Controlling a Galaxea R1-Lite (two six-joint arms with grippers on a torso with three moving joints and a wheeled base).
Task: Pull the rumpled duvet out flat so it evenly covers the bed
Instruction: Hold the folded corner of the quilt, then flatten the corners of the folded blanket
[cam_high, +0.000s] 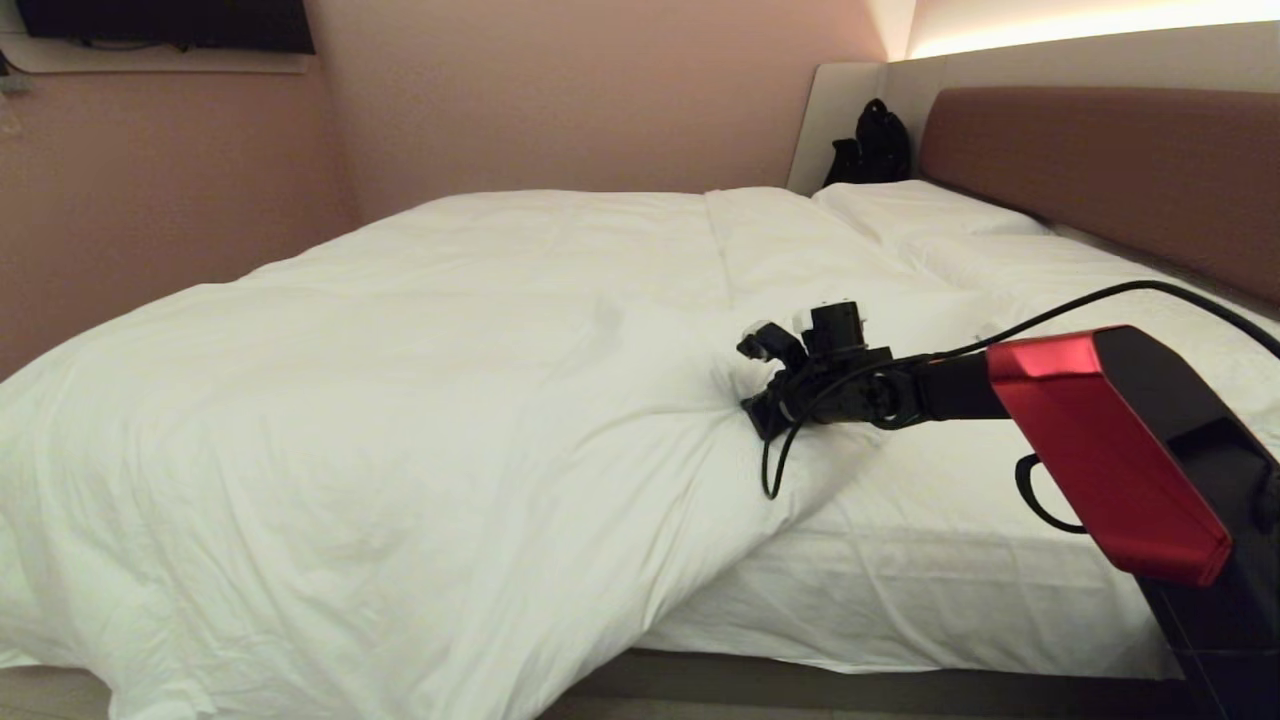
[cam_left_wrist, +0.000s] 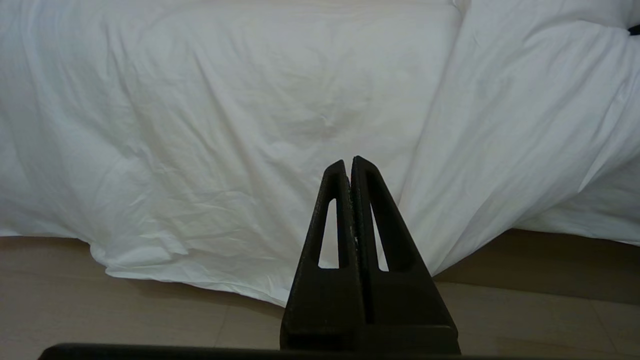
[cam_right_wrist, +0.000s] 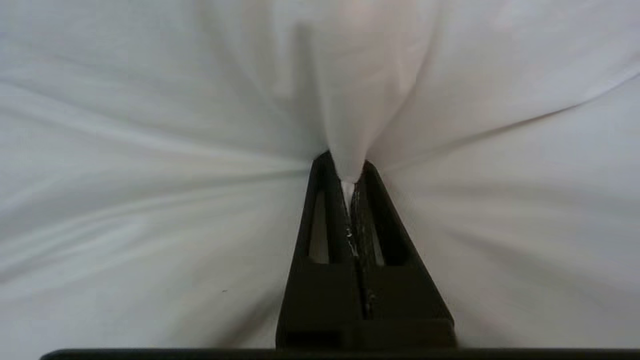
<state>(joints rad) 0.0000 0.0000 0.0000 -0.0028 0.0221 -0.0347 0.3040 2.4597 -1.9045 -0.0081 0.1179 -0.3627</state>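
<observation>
**Pinching a fold of white duvet near the bed's side edge**

Reaching across from about 3 o'clock in the head view, with the red-and-black right arm (cam_high: 1110, 450) stretched toward the centre of the scene. Ending in the black right gripper (cam_high: 752, 405), clamped tight on a gathered fold of the thick, puffy white duvet (cam_high: 420, 380), creases fanning out from the pinch. Confirmed in the right wrist view: black fingers (cam_right_wrist: 325, 200) pressed together with a peak of white cloth (cam_right_wrist: 350, 125) caught between the tips.

Lying rumpled over the large low bed (cam_high: 900, 690), bunched toward 9 o'clock and spilling over the near side toward 7 o'clock, leaving thin white fitted sheet (cam_high: 950, 520) bare at 4 to 5 o'clock. Resting at 1 o'clock, white pillows (cam_high: 920, 210) against the brown padded headboard (cam_high: 1100, 160), with a small black bag (cam_high: 870, 145) at 12 to 1 o'clock beside it.

Hanging low off the bed's side, black left gripper (cam_left_wrist: 352, 167) closed on nothing, tips touching, facing the draped duvet (cam_left_wrist: 250, 125) above pale wood-look floor (cam_left_wrist: 125, 310).
</observation>
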